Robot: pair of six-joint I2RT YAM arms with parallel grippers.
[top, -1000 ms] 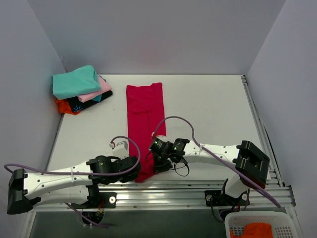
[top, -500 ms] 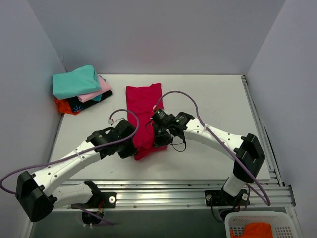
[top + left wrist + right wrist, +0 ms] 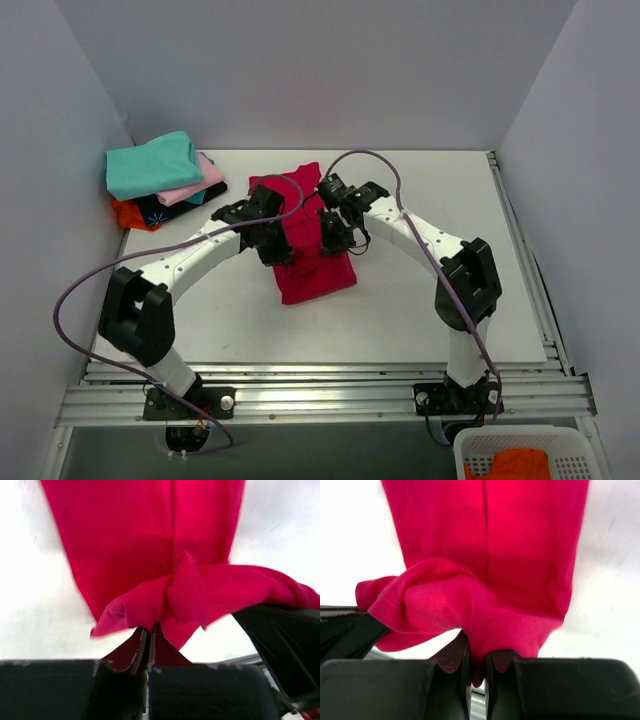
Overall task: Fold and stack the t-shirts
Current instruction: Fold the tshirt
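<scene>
The crimson t-shirt (image 3: 314, 272) lies mid-way across the worktop (image 3: 440, 260), nearer the far edge. In the last second I have carried its hem up from the near edge, so it now doubles over itself; the fold is nearly made. My left gripper (image 3: 277, 250) and right gripper (image 3: 333, 240) both pinch that hem. The folded stack (image 3: 160, 180) sits in the far left corner; rightward the surface lies open

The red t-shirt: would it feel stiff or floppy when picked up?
Probably floppy: the red t-shirt bunches and sags where the left end effector and right end effector pinch it. Likely light, as two small pinches hold its edge up.
</scene>
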